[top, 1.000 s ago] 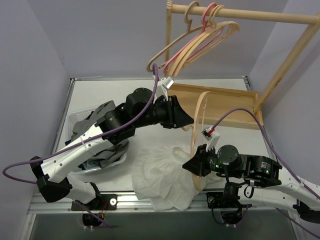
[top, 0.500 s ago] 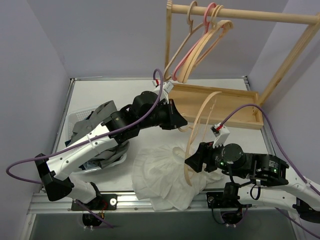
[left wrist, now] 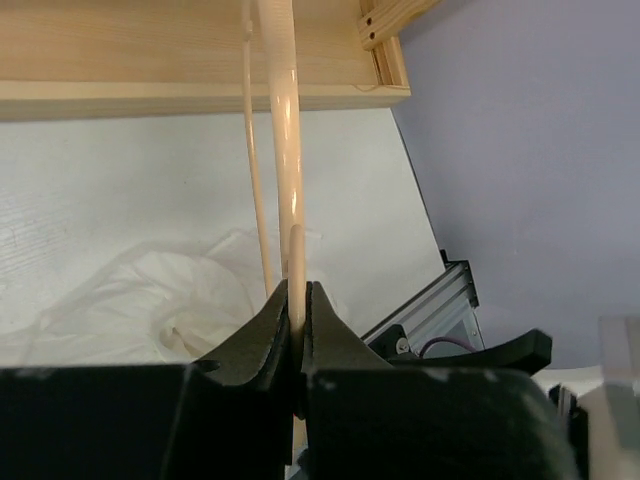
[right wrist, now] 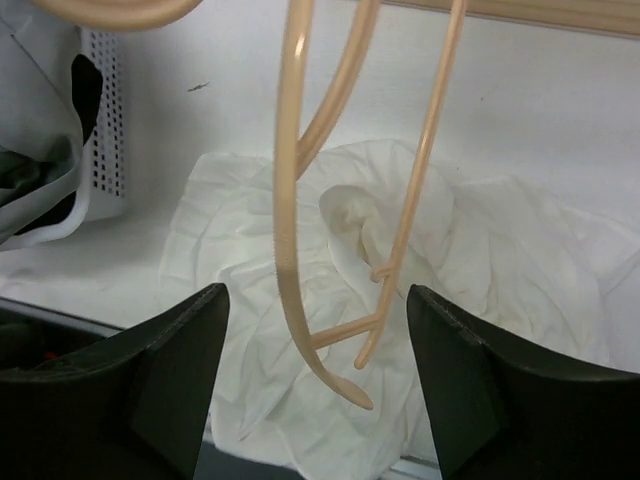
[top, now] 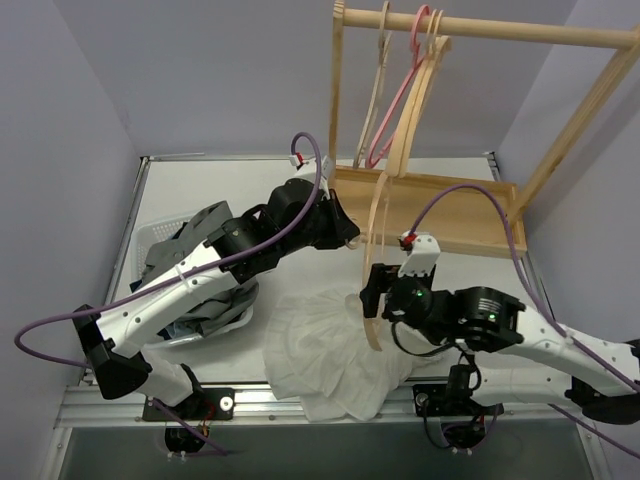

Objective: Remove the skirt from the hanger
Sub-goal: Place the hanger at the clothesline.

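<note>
A bare pale-wood hanger hangs steeply from my left gripper. Its lower arm reaches down over the table. My left gripper is shut on the hanger's hook; in the left wrist view the wood runs up out of the closed jaws. My right gripper is open around the hanger's lower end without touching it. A grey garment lies bunched in a white basket, mostly hidden under my left arm.
A white crumpled garment lies on the table under the hanger. A pink hanger and another wooden one hang on the rail. The rack's wooden base sits at the back right.
My right gripper has opened and let go of the hanger's lower end. The left gripper has closed on the hanger's hook. The hanger has turned a little more upright.
</note>
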